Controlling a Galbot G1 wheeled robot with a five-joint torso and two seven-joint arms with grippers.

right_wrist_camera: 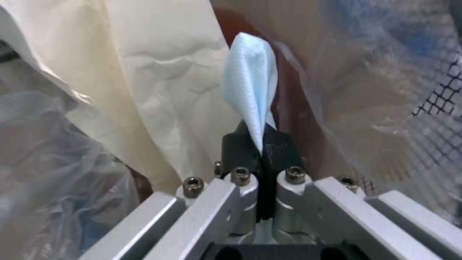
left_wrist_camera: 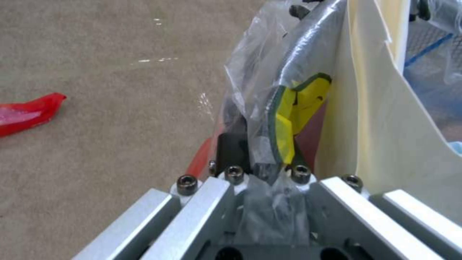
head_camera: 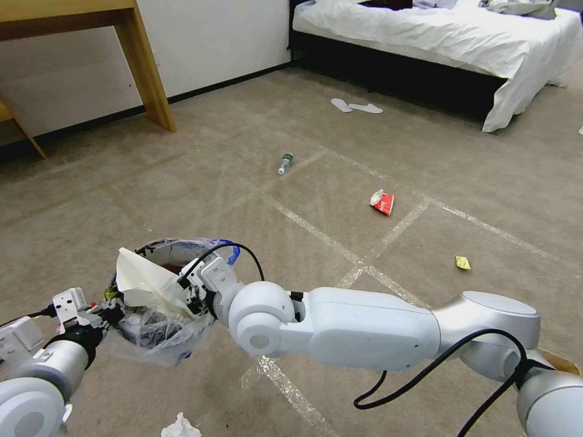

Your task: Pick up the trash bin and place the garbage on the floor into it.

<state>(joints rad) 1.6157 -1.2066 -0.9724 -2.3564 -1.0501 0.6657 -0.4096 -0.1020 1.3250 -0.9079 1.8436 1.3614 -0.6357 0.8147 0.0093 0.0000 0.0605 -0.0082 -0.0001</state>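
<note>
The trash bin (head_camera: 159, 331), dark wire mesh with a crinkly clear liner, hangs just above the floor (head_camera: 316, 200) at the lower left. My left gripper (head_camera: 104, 311) is shut on the rim; the left wrist view shows the gripper (left_wrist_camera: 260, 153) clamping the clear liner over the dark rim. My right gripper (head_camera: 193, 292) reaches into the bin from the right and is shut (right_wrist_camera: 260, 146) on a light blue mask (right_wrist_camera: 250, 94). A white paper sheet (head_camera: 143, 278) stands in the bin (right_wrist_camera: 158, 72). Garbage on the carpet: a small bottle (head_camera: 285, 162), a red wrapper with tissue (head_camera: 382, 202), a yellow scrap (head_camera: 463, 262), a crumpled tissue (head_camera: 180, 426).
A yellow-green wrapper (left_wrist_camera: 291, 112) lies inside the liner and a red wrapper (left_wrist_camera: 26, 112) lies on the carpet beside the bin. A bed (head_camera: 461, 42) stands at the far right with white slippers (head_camera: 357, 107) before it. A wooden desk leg (head_camera: 146, 67) rises far left.
</note>
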